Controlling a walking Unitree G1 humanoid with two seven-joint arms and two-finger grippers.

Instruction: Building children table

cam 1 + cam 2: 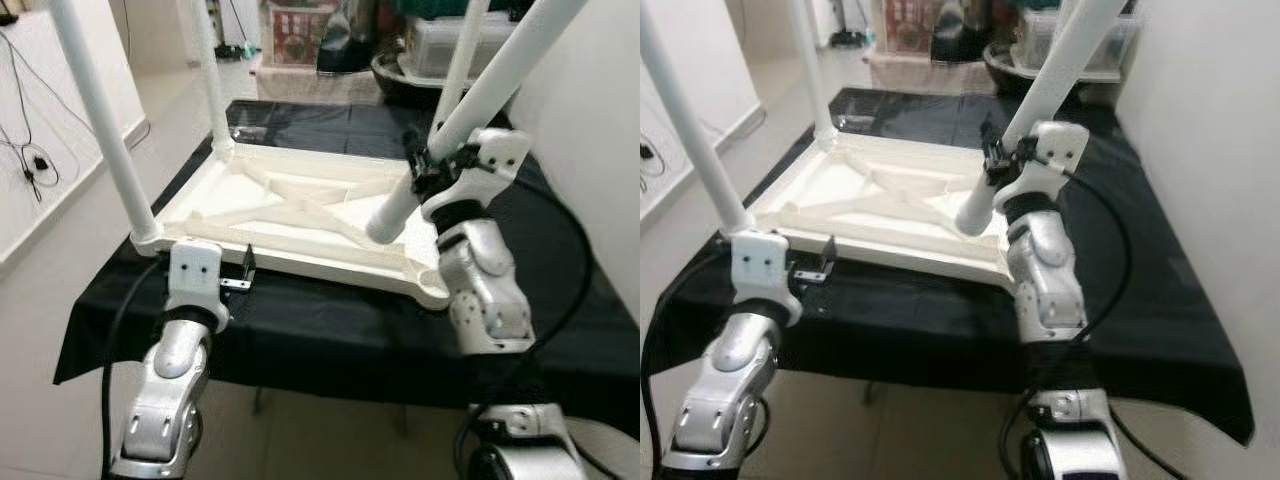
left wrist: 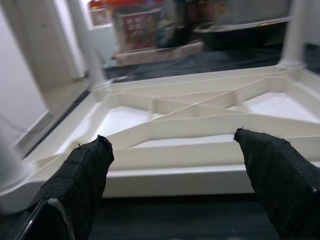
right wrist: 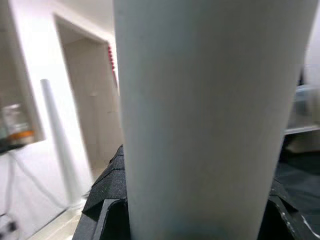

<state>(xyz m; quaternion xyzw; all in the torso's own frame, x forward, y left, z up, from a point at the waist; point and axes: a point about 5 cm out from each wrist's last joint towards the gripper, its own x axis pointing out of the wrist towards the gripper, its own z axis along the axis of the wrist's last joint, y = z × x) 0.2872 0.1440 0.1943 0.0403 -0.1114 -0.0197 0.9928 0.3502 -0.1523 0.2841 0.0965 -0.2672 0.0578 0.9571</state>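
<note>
A white plastic children's table top (image 1: 330,268) lies upside down on a black-covered table (image 1: 330,335). Three white legs stand in its corners: near left (image 1: 100,120), far left (image 1: 210,70) and far right (image 1: 460,60). My right gripper (image 1: 435,165) is shut on another white leg (image 1: 480,95), held tilted. That leg's lower end (image 1: 385,228) hangs just above the top, near the near right corner (image 1: 432,285). In the right wrist view the leg (image 3: 200,100) sits between the black fingers (image 3: 107,195). My left gripper (image 2: 172,145) is open at the top's front edge, left of the middle.
Behind the table stand a dark bowl (image 1: 400,72), a clear plastic box (image 1: 450,40) and a printed carton (image 1: 300,30). A white wall (image 1: 590,120) runs close along the right. Cables (image 1: 30,150) hang on the low wall at the left. Beige floor (image 1: 40,330) lies left of the table.
</note>
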